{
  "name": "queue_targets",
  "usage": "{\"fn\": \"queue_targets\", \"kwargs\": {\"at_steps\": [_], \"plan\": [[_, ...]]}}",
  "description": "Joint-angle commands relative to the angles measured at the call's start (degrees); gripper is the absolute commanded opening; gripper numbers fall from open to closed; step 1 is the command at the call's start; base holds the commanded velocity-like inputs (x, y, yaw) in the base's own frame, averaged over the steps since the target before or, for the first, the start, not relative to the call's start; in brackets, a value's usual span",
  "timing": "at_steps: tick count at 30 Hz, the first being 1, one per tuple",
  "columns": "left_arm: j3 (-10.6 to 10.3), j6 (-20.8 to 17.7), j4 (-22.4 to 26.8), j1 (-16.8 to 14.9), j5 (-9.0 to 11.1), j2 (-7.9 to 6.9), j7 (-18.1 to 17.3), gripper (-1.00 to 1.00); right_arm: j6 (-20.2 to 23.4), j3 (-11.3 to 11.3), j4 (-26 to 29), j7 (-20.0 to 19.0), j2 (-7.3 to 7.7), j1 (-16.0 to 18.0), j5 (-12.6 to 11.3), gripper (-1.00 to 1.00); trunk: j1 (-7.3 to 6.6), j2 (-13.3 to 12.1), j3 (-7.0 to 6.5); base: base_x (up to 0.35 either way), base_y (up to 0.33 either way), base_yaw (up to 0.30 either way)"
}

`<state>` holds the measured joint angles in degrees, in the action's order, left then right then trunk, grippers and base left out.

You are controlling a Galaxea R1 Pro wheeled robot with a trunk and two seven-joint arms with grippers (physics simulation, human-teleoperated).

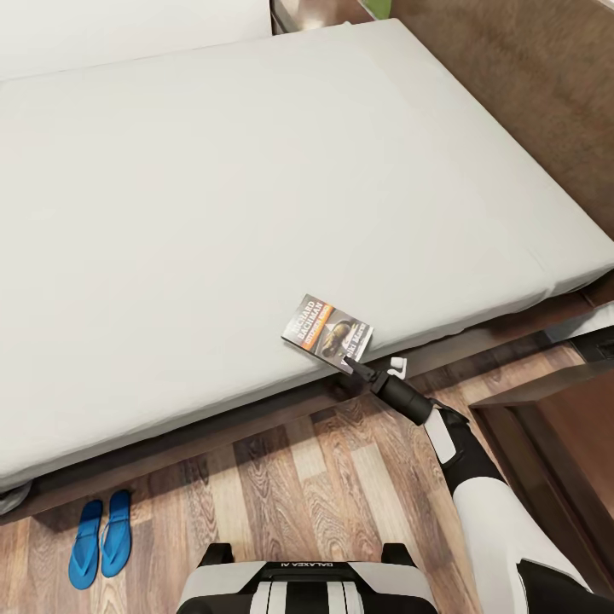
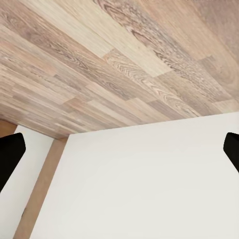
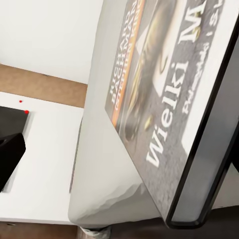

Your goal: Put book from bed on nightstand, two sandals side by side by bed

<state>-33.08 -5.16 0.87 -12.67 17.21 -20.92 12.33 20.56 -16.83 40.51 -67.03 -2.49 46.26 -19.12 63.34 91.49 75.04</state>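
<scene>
Robot trunk (image 1: 309, 587) sits at the near edge of the head view, wood-plank floor (image 1: 281, 477) in front of it. 2 blue sandals (image 1: 101, 538) lie side by side on the floor, touching each other, near the bed frame on the robot's left. Right arm (image 1: 477, 477) reaches forward from the right; right gripper (image 1: 356, 368) is at the near edge of the bed (image 1: 256, 213), touching the near corner of the book (image 1: 327, 328). Book lies flat, cover up, on the pale mattress right at that edge. In the right wrist view the book (image 3: 164, 99) is very close, cover lettering readable, a dark finger (image 3: 10, 144) off to one side; jaws look spread, not clamped on the book. Left wrist view: 2 dark fingertips (image 2: 10, 154) at opposite edges, wide apart, nothing between them, floor planks (image 2: 99, 59) and a white panel (image 2: 149, 184) beyond. Nightstand (image 1: 554, 426) stands just right of the arm, beside the bed. Farther back, dark headboard (image 1: 529, 85) along the mattress's right side.
</scene>
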Motion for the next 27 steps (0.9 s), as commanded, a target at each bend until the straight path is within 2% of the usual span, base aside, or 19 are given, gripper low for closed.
{"fn": "queue_targets", "kwargs": {"at_steps": [1,27], "plan": [[-0.49,-0.29,0.09,0.01,0.49,-0.01,0.15,1.0,0.55,-0.24,0.01,-0.2,-0.06,0.03,-0.05,1.0,0.0,0.01,0.02,0.0,0.04,0.0],[-0.52,-0.29,0.09,0.0,0.51,-0.01,0.15,1.0,0.54,-0.29,0.01,-0.21,-0.06,0.04,-0.04,1.0,0.0,0.01,0.02,0.0,0.007,0.0]]}}
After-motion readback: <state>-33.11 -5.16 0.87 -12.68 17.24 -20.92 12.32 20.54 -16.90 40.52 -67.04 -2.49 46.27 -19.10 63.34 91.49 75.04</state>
